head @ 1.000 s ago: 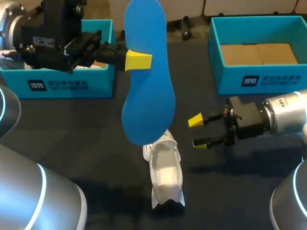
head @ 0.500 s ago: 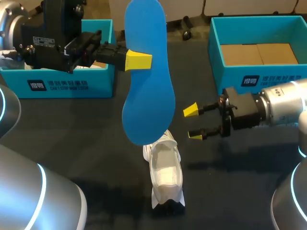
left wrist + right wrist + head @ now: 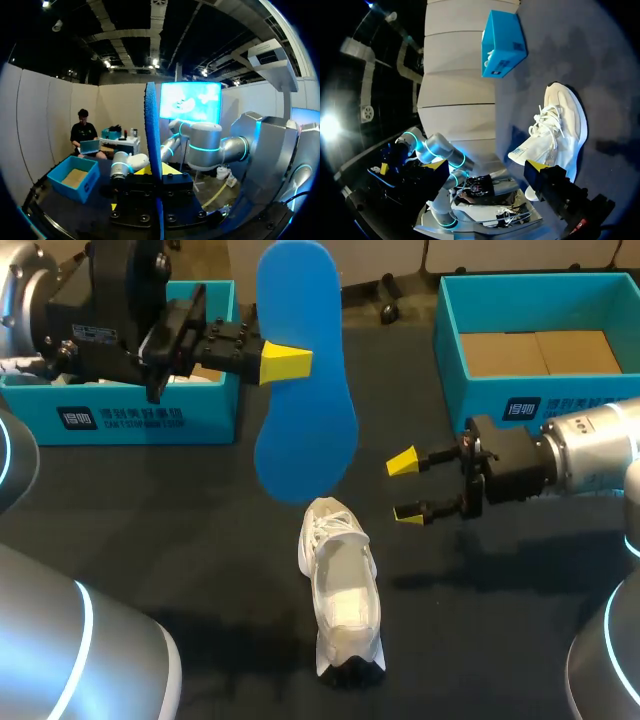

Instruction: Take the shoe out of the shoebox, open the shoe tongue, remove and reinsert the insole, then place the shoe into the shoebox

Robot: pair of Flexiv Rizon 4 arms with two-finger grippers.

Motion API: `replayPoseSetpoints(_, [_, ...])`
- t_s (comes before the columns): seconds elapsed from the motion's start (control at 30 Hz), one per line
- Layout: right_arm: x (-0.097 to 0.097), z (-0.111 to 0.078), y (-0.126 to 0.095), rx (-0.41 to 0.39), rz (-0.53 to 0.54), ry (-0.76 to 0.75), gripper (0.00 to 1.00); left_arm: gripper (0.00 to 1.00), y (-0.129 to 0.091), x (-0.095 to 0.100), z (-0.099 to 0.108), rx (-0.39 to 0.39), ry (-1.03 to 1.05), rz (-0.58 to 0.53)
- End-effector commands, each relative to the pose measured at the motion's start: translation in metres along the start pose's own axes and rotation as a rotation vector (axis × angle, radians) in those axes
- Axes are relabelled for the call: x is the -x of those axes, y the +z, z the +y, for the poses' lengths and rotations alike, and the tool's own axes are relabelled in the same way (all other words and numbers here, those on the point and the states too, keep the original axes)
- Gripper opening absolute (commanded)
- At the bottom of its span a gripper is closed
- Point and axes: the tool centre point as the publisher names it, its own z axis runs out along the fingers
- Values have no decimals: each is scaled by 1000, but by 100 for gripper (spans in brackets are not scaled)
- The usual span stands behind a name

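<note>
A white shoe lies on the dark table, its toe pointing away from me. Above and behind it my left gripper is shut on a blue insole, which hangs upright in the air, clear of the shoe. In the left wrist view the insole shows edge-on between the fingers. My right gripper is open and empty, to the right of the shoe's toe. In the right wrist view the shoe lies just ahead of the right-hand yellow tip.
A teal shoebox with something white inside stands at the back left. A second teal shoebox, showing a cardboard floor, stands at the back right, just behind my right arm. Dark tabletop lies between them.
The left gripper has turned the insole so that its lower end no longer overlaps the shoe. The right gripper has moved up a little, staying open.
</note>
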Motion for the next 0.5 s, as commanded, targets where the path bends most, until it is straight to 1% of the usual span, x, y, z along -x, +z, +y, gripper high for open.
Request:
replayPoseSetpoints(0.03, [0,0,1,0,-2,0,100,0,-6,21,-2,4,217,29])
replayPoseSetpoints(0.07, [0,0,1,0,-2,0,100,0,-7,24,-1,-10,231,25])
replayPoseSetpoints(0.17, [0,0,1,0,-2,0,100,0,-7,33,4,79,437,-12])
replayPoseSetpoints(0.2, [0,0,1,0,-2,0,100,0,-8,34,6,86,478,-9])
replayPoseSetpoints(0.27, [0,0,1,0,-2,0,100,0,-11,39,8,146,603,-45])
replayPoseSetpoints(0.5, [0,0,1,0,-2,0,100,0,-11,39,8,146,603,-45])
